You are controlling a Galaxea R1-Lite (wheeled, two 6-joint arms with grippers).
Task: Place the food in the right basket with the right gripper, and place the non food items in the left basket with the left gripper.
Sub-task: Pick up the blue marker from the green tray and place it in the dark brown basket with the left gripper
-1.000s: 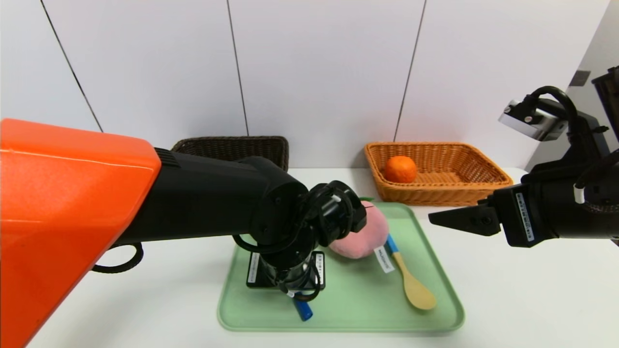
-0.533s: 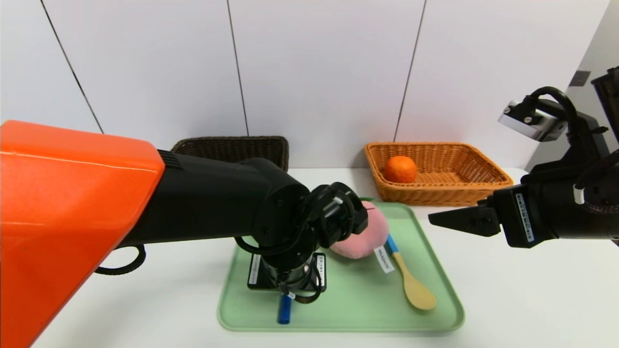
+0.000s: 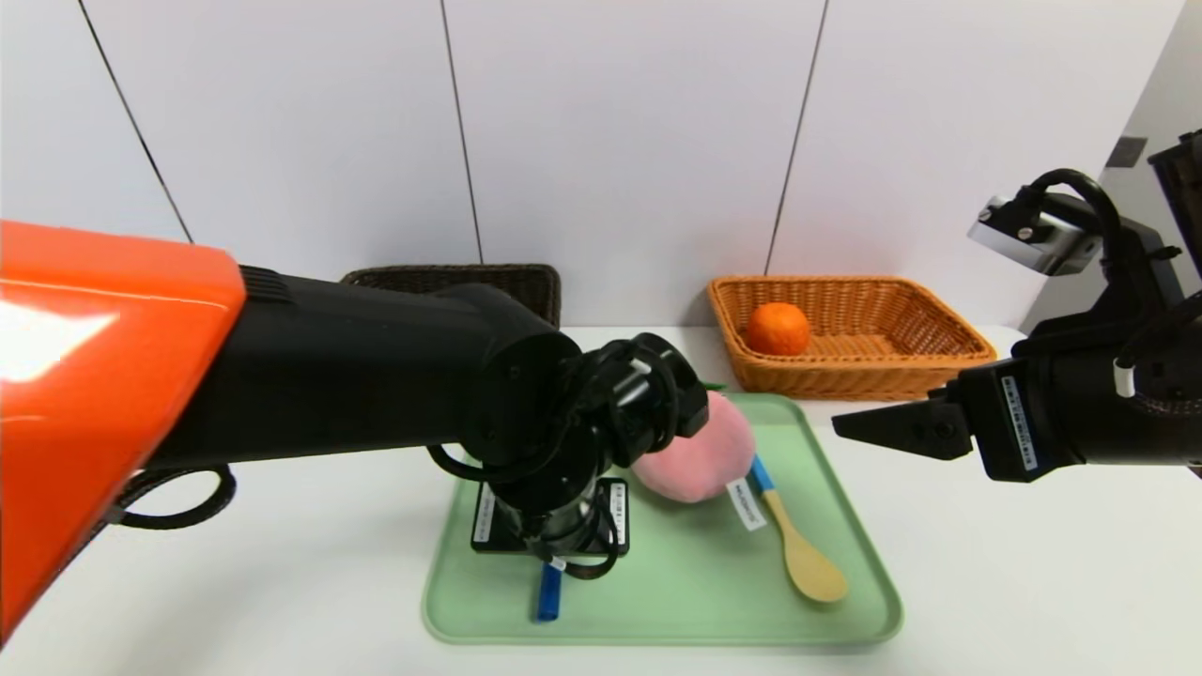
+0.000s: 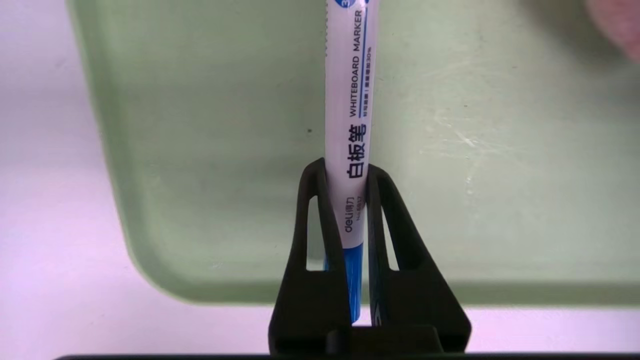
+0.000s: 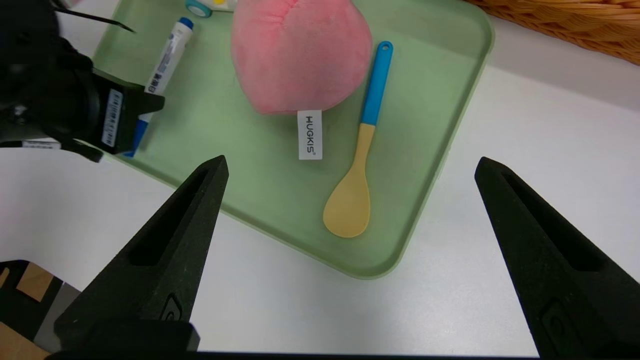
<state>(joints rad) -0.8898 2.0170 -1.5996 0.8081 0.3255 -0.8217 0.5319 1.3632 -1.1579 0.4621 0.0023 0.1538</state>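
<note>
My left gripper (image 4: 347, 168) points down over the green tray's near left part and is shut on the white marker (image 4: 348, 100) close to its blue cap (image 3: 548, 591). The pink plush peach (image 3: 700, 460) lies mid-tray with its white tag toward me. Beside it lies the yellow spoon (image 5: 357, 165) with a blue handle. The orange (image 3: 778, 329) sits in the orange-tan right basket (image 3: 939, 349). The dark left basket (image 3: 451, 280) stands at the back, partly hidden by my left arm. My right gripper (image 5: 351, 161) hovers open to the tray's right, holding nothing.
The green tray (image 3: 850, 601) lies in the middle of the white table, with bare table on both sides. A teal wheel of a small toy (image 5: 202, 7) shows at the tray's far end. A white wall rises behind the baskets.
The left gripper has shut on the marker, and the blue cap has swung from slanting right to pointing straight toward me. The left arm has shifted a little. The right arm is still.
</note>
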